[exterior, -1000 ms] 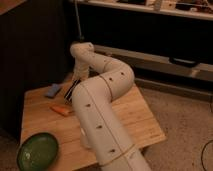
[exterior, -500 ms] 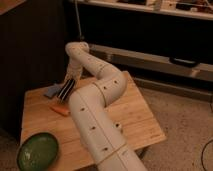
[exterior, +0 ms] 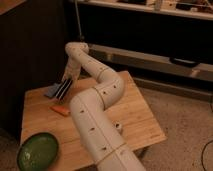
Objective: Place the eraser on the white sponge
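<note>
The eraser (exterior: pixel 63 89), a dark block with pale stripes, hangs tilted at the tip of my gripper (exterior: pixel 67 81), which is shut on it. The gripper reaches down from the white arm's wrist at the back left of the wooden table (exterior: pixel 135 117). Just left of the eraser and partly under it, the white sponge (exterior: pixel 51 91) lies flat on the table as a pale bluish-grey pad. I cannot tell whether the eraser touches the sponge.
A flat orange piece (exterior: pixel 60 109) lies on the table in front of the sponge. A green bowl (exterior: pixel 38 151) sits at the front left corner. The arm's thick white links (exterior: pixel 97 125) cover the table's middle. Dark shelving (exterior: pixel 150 30) runs behind.
The arm has stretched out and swung left. The gripper and the eraser have shifted slightly left, toward the sponge.
</note>
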